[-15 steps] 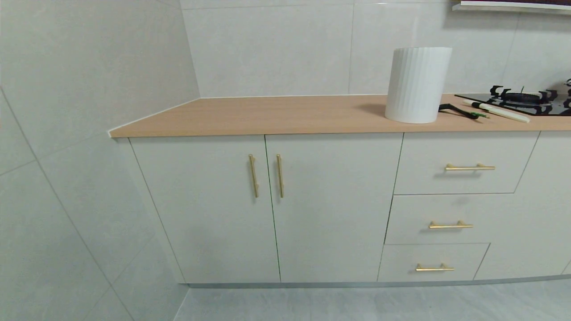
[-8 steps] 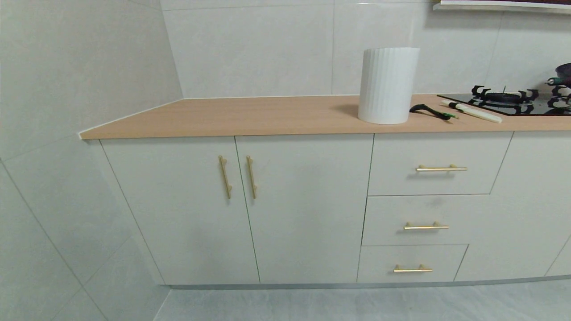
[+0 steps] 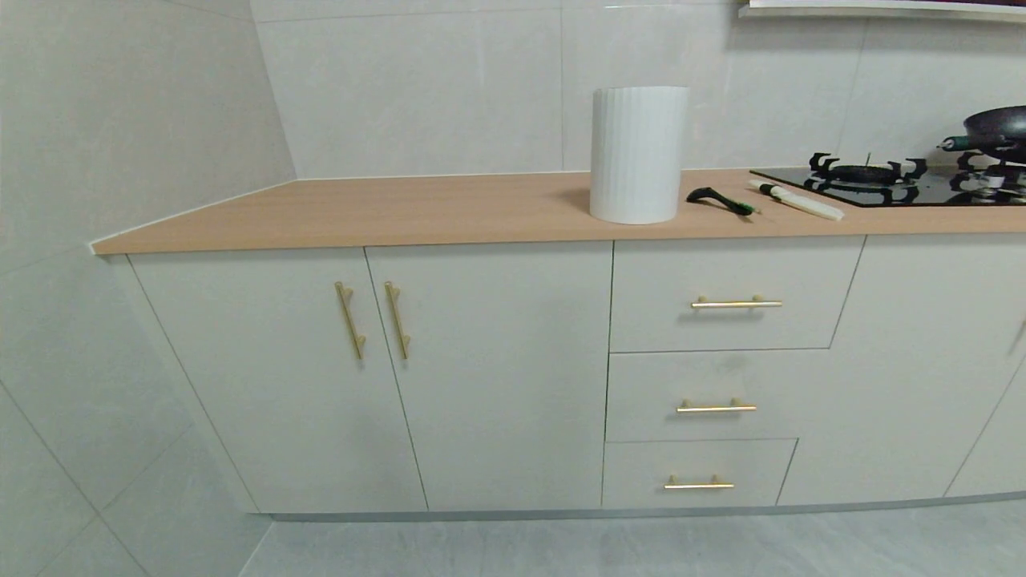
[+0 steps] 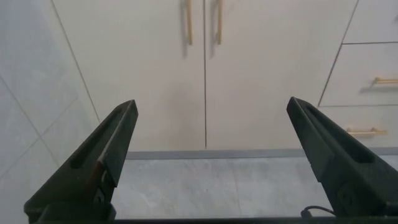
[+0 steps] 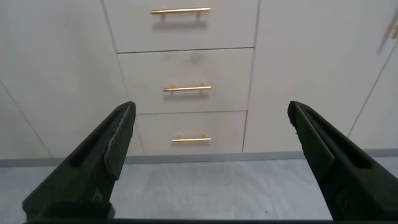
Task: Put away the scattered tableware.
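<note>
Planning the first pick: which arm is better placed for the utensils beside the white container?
Likely right. The black utensil and white utensil lie right of the white container, above the drawers the right gripper faces; the left gripper faces the cabinet doors.

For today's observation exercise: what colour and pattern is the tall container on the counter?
The container is white, vertically ribbed; head view.

— Has anything on the counter (image 3: 401, 212) itself shifted?
— No. Our head camera has turned to the right, so the white ribbed container (image 3: 639, 155) and the cupboard door handles (image 3: 397, 320) sit farther left in our view.
— Anything new?
— We now see more of the hob (image 3: 930, 191), and a dark pan (image 3: 998, 124) has come in at the right edge.
</note>
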`<state>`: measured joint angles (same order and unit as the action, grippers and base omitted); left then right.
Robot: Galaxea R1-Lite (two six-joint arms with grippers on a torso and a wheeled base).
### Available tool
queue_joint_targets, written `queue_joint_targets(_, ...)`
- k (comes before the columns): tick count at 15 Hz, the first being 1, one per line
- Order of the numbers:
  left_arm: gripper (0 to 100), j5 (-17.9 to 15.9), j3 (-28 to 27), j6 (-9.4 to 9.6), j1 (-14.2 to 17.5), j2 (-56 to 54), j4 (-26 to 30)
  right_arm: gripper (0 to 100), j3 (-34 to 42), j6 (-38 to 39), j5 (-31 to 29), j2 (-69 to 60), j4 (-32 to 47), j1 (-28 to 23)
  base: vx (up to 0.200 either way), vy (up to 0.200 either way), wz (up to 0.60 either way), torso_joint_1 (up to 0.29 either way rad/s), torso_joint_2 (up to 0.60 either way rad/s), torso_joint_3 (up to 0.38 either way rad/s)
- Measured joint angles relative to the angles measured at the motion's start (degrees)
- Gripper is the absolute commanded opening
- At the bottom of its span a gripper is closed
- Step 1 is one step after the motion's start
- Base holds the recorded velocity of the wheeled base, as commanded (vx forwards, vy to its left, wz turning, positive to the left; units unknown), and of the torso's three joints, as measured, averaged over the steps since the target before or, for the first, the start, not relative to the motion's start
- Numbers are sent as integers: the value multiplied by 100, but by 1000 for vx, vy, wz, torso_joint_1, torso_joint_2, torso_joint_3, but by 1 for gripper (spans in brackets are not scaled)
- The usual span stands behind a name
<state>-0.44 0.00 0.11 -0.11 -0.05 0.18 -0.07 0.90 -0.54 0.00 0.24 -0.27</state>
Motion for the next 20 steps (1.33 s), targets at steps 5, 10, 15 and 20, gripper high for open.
queue_joint_targets(5, 100, 0, -2, 5, 0, -2, 0, 100, 0, -1, 0, 0, -2, -4, 0, 0, 0, 0, 0, 0)
queue_joint_targets(10, 100, 0, 0, 7, 1, -2, 0, 100, 0, 2, 0, 0, -4, 0, 200, 0, 0, 1, 0, 5)
queue_joint_targets(15, 100, 0, 0, 7, 4, -2, -2, 100, -2, 5, 0, 0, -9, 0, 40, 0, 0, -1, 0, 0)
queue_joint_targets(20, 100, 0, 0, 7, 4, -2, 0, 100, -2, -24, 13, 0, 0, 0, 0, 0, 0, 0, 0, 0)
